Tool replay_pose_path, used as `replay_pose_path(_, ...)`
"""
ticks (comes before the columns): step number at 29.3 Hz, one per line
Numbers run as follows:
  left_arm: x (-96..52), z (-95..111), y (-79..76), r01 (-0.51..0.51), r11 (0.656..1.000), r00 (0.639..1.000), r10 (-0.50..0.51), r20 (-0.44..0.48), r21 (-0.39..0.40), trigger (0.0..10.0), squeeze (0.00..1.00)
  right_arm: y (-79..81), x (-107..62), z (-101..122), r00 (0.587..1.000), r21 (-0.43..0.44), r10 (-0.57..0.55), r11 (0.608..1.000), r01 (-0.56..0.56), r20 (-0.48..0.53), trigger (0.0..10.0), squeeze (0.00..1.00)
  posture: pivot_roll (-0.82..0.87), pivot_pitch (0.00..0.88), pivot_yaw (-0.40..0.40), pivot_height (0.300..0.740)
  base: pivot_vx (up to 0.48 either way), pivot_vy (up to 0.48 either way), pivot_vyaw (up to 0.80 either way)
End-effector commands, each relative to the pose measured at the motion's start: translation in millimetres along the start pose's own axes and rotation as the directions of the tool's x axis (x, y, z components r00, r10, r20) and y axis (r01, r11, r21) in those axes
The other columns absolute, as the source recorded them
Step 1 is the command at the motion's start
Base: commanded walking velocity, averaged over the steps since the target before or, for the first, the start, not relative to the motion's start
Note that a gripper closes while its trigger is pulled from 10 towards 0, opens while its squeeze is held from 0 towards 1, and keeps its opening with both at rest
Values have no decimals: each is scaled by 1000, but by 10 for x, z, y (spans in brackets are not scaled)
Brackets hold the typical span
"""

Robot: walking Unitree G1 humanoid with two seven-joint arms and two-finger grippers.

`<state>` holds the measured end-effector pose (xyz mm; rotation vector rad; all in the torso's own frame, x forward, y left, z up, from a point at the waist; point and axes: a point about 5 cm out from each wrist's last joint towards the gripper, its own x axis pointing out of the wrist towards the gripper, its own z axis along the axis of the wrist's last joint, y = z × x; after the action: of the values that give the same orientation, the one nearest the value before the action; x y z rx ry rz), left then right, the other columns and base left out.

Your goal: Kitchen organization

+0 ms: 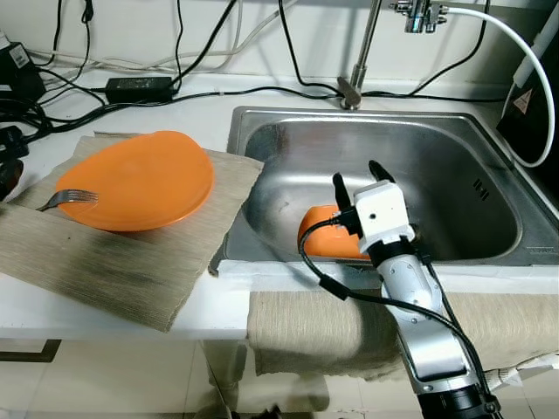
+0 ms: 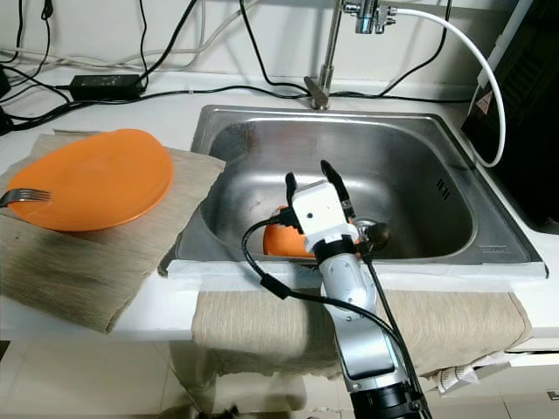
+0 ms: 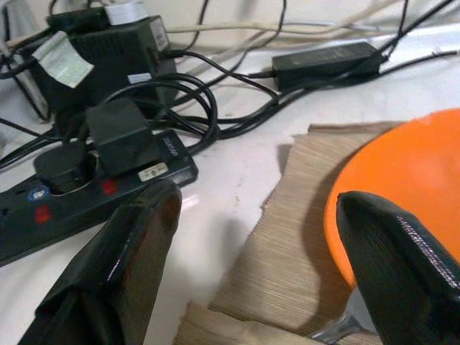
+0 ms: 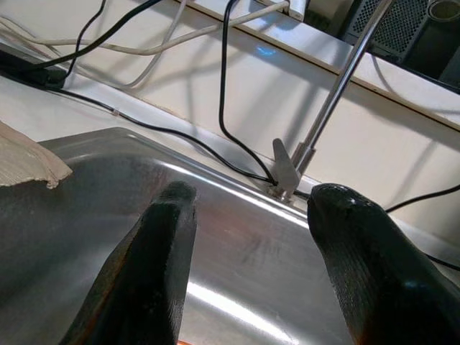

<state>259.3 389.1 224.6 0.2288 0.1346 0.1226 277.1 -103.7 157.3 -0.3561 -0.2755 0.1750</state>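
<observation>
An orange plate point(image 1: 140, 179) lies on a beige mat point(image 1: 105, 262) on the counter left of the sink. A metal fork point(image 1: 70, 197) rests on the plate's left rim. In the sink's near left corner sits an orange dish point(image 1: 321, 240), partly hidden behind my right gripper point(image 1: 356, 173). That gripper is open and empty, held over the sink just above the dish, fingers pointing toward the faucet point(image 4: 338, 93). My left gripper point(image 3: 259, 198) is open and empty, low over the mat's left edge beside the plate point(image 3: 410, 187).
The steel sink point(image 1: 437, 157) has a faucet point(image 1: 362, 52) at the back and a dark drain point(image 2: 380, 231). A beige towel point(image 1: 306, 327) hangs over the counter's front edge. Black cables, a power adapter point(image 1: 138, 85) and a power strip point(image 3: 86, 194) crowd the counter's back left.
</observation>
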Motion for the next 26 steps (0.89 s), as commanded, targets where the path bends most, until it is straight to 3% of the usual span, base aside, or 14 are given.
replay_pose_path(1,2,1,17,41,997,999,-40,-24,63,10000,0,6,22,-14,1000,5,12,1000,-12,-8,10000,0,179,44,-9,740,0,0,0)
replay_pose_path(8,59,4,-20,152,981,987,-145,-68,119,10000,0,18,33,-22,1000,6,8,1000,-8,-10,10000,0,176,43,2,740,0,0,0)
replay_pose_path(26,131,-25,-101,377,923,916,-360,-175,77,10000,0,17,48,-38,1000,8,-14,1000,14,-14,10000,0,166,40,25,740,0,0,0)
